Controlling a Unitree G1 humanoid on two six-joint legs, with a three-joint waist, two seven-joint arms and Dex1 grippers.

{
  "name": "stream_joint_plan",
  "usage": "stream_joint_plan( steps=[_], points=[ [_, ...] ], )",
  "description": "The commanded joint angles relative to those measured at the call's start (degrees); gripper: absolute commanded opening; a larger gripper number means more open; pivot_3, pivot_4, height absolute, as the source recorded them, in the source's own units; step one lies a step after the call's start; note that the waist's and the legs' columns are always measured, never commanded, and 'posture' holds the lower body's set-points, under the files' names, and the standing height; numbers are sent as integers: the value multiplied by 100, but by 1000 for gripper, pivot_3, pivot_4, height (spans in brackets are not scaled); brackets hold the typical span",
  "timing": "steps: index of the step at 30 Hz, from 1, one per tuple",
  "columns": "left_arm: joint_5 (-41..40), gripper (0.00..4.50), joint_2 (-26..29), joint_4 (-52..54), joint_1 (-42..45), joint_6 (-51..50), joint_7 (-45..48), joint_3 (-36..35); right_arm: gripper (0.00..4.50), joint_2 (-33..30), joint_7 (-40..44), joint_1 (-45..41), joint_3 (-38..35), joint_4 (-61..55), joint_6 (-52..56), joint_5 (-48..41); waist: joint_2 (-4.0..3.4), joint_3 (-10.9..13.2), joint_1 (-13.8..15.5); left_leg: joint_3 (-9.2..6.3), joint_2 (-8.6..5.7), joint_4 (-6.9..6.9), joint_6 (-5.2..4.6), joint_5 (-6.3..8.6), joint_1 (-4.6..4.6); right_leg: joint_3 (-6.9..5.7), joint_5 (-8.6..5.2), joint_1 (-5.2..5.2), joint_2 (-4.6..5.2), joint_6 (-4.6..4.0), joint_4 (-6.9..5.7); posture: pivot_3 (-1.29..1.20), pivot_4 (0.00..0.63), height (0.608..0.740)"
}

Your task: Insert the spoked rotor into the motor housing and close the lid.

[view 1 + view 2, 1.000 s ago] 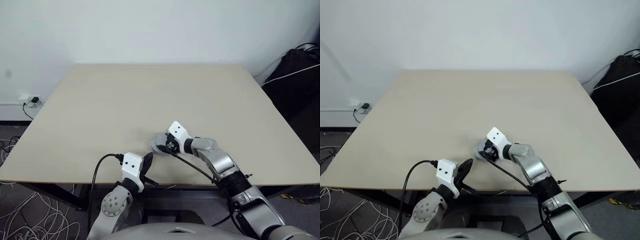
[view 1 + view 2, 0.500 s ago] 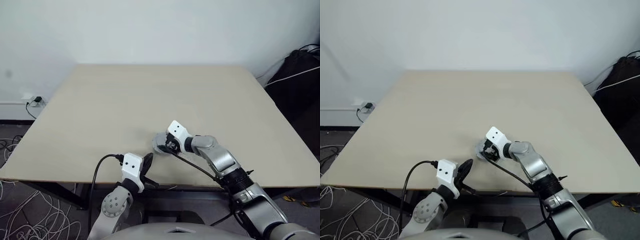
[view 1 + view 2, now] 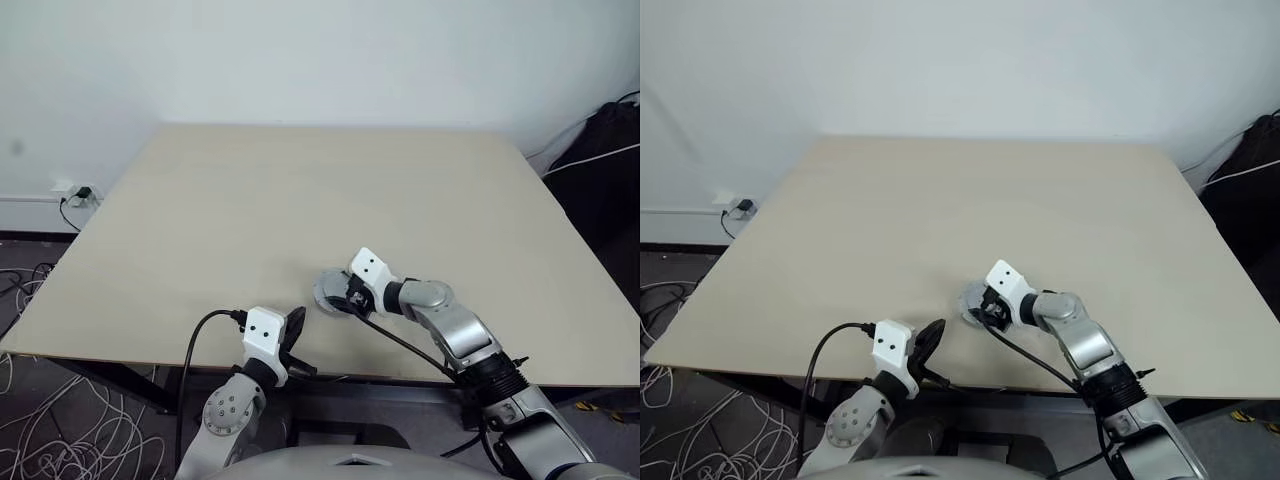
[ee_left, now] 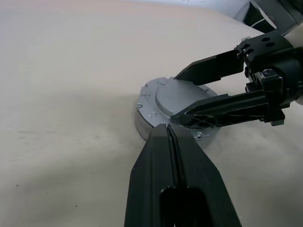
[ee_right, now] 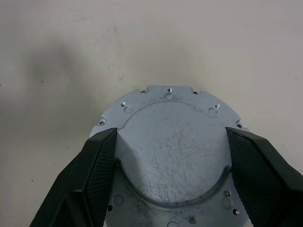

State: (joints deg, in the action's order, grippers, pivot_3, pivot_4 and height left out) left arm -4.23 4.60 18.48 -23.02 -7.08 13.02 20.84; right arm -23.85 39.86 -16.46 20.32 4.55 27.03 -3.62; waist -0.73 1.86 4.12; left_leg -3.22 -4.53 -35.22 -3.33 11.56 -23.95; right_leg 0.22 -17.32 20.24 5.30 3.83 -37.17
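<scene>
Since a second ago your right arm has drawn slightly back toward the near edge of the table [image 3: 200,180], while your left arm has not moved; much of the apparent shift in the head views comes from the camera turning. Your right gripper [image 5: 168,158] stands wide, one finger [image 5: 87,177] on each side of the lid's raised round centre, the pads at its rim, though you cannot tell whether they press on it. The lid [image 5: 170,142], a flat grey metal disc with small holes around its flange, lies flat on the motor housing, which stands on the table near the front edge. Your left gripper [image 4: 168,137] is closed tight with nothing between its fingers, its tip just beside the lid's near edge.
</scene>
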Motion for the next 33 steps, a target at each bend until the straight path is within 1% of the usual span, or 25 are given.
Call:
stream_joint_plan(
  steps=[1, 5, 8, 12, 15, 17, 24, 29, 33],
  points=[
    [-38, 0, -30, 150, 49, 83, 16, 31, 3202, -242, -40, 231, 26, 256, 567, 222, 0, -2, 9, 0, 0, 0, -2, 1, 0, 0, 1, -2, 0, 1, 4, 0, 0, 740],
    [-46, 0, -26, 150, 47, 85, 13, 40, 3202, -309, -78, 223, 85, 226, 805, 327, -1, -10, 45, 2, -2, -2, -6, 4, 0, 1, 6, -10, 3, 10, 16, 0, 0, 740],
    [-45, 0, -29, 136, 58, 84, 15, 45, 3202, -244, -237, 163, 105, 294, 1068, 385, 4, -39, 77, 4, -3, -2, -8, 5, 0, 1, 8, -12, 5, 13, 19, 0, 0, 740],
    [-37, 0, -33, 131, 64, 84, 9, 51, 3202, 163, -734, 84, -255, 410, 1430, 215, 22, -77, 77, 3, -2, -1, -8, 6, 8, 3, 9, -18, 5, 13, 17, 0, 0, 740],
    [-35, 0, -36, 132, 60, 84, 1, 51, 3202, 312, -905, 80, -412, 430, 1613, 171, 18, -78, 46, 3, 1, 1, -8, 6, 24, 12, 12, -29, 2, 24, 12, 0, 0, 740],
    [-35, 0, -35, 135, 56, 86, 0, 49, 3202, 360, -838, 141, -488, 368, 1467, 43, 15, -76, 45, 3, 1, 1, -7, 6, 24, 13, 17, -31, 3, 40, 12, 0, 0, 740],
    [-62, 0, -31, 142, 48, 83, 22, 51, 3202, 353, -567, 484, -645, -47, 319, -197, 4, -73, 26, 16, -1, -8, -8, 6, 18, 11, 26, -28, 16, 53, 17, 0, 0, 740],
    [-79, 0, -31, 141, 47, 75, 36, 59, 3202, 384, -497, 681, -751, -272, -226, -299, 14, -67, 22, 16, -1, -5, -14, 9, 1, 15, 32, 4, -4, 18, 26, 0, 0, 740],
    [-86, 0, -29, 132, 56, 66, 48, 64, 3202, 371, -469, 738, -831, -324, -462, -352, 17, -63, 26, 16, -1, -1, -21, 15, -6, 25, 28, 14, -6, 12, 27, 0, 0, 740]
  ],
)
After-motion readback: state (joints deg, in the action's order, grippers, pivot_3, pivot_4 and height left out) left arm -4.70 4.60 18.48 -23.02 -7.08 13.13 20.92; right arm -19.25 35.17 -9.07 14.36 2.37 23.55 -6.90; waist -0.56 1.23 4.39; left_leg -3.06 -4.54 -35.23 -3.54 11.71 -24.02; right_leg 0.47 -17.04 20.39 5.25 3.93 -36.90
